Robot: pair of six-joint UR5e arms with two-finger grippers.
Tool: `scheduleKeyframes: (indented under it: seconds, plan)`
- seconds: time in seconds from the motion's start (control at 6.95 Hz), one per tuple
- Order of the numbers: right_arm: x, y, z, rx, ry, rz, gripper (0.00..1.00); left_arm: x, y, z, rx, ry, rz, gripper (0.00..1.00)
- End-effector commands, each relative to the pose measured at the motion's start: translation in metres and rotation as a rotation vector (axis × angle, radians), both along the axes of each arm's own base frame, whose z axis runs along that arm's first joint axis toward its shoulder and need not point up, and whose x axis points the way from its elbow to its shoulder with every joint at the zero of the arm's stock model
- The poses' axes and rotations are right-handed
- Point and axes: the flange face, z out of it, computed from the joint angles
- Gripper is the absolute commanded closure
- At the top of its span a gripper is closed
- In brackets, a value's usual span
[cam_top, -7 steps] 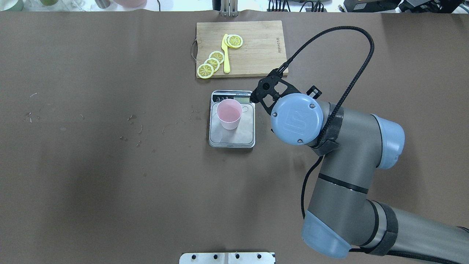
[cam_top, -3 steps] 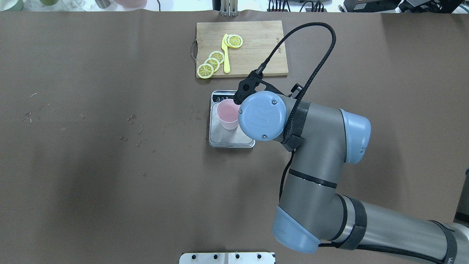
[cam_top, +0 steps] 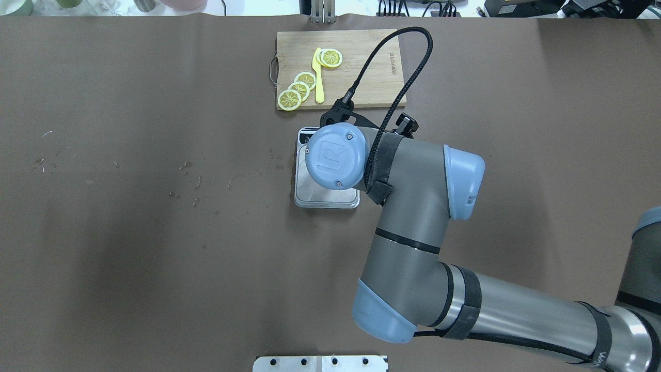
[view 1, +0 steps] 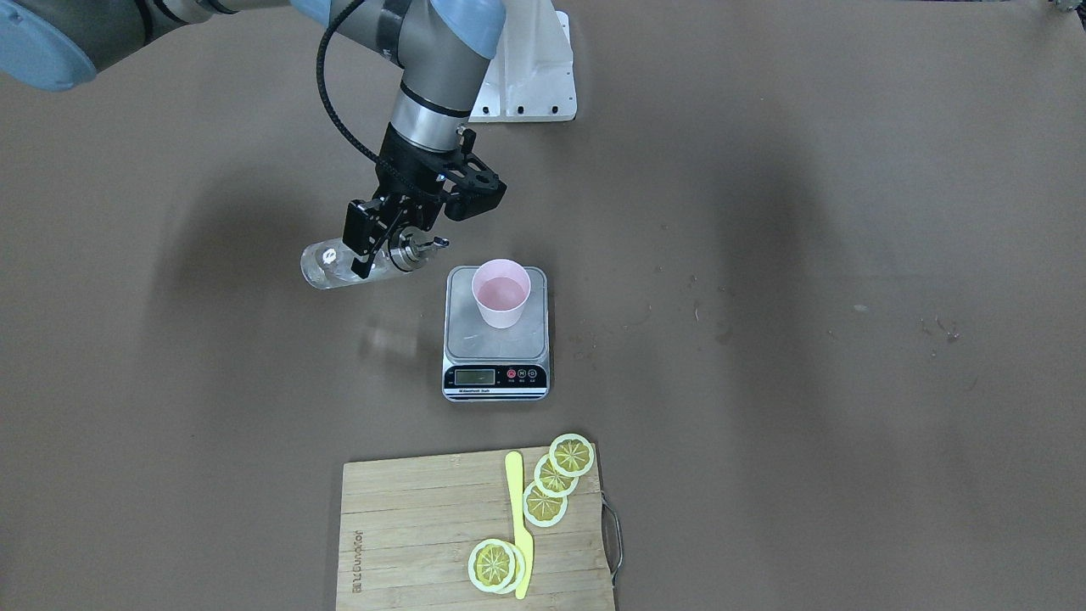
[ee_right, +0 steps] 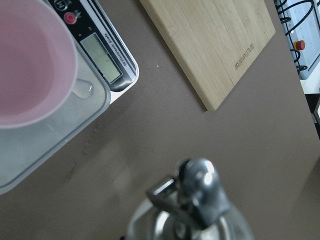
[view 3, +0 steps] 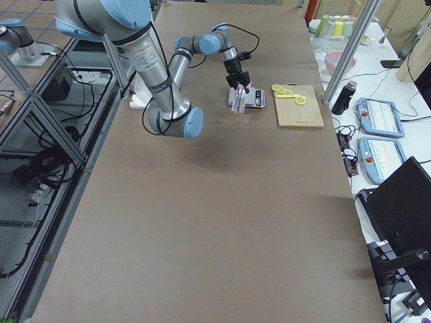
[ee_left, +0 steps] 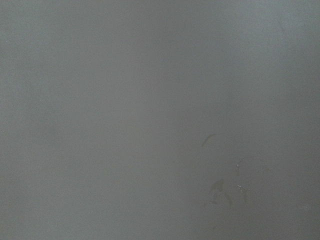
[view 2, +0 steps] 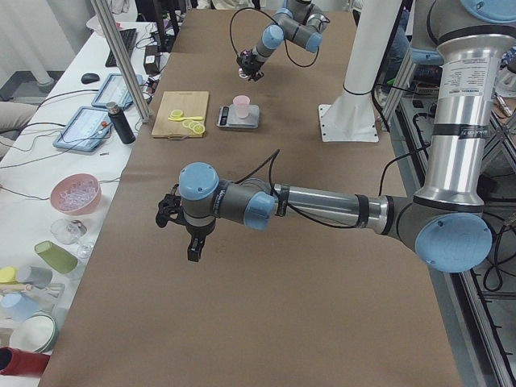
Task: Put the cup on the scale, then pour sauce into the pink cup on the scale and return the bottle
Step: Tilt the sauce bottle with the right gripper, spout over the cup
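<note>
Gripping the bottle (view 1: 325,265) near its cap, tipped almost level, the right hand (view 1: 373,249) hung just beside the scale (view 1: 475,341) at mid-counter where the cup (view 1: 501,293) stood, so pouring looked the step in hand, and the spout (view 1: 436,243) would next need carrying over the rim

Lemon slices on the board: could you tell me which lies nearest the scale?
The end slice of the overlapping row, at the board corner facing the scale.
</note>
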Motion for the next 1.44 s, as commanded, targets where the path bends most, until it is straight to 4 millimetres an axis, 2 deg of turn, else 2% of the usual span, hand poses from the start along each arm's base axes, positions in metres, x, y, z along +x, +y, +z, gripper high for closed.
scheduleKeyframes:
  seconds: [0.0,0.14,0.72,1.01,1.29]
  plan:
    - [-0.006,-0.005,-0.013,-0.01,0.067,-0.004,1.0,0.0,0.0,0.001,-0.002,0.0,0.0,0.03]
    - [-0.007,-0.007,-0.021,-0.008,0.117,-0.007,1.0,0.0,0.0,0.003,-0.005,0.0,0.0,0.03]
    - [-0.009,-0.014,-0.02,-0.009,0.258,-0.01,1.0,0.0,0.003,0.006,-0.012,0.001,0.0,0.03]
    - [-0.024,-0.017,-0.01,0.0,0.319,-0.012,1.0,0.0,0.003,0.006,-0.012,0.001,0.0,0.03]
    - [-0.045,-0.011,-0.015,0.009,0.348,-0.03,1.0,0.0,0.003,0.007,-0.014,0.001,-0.001,0.03]
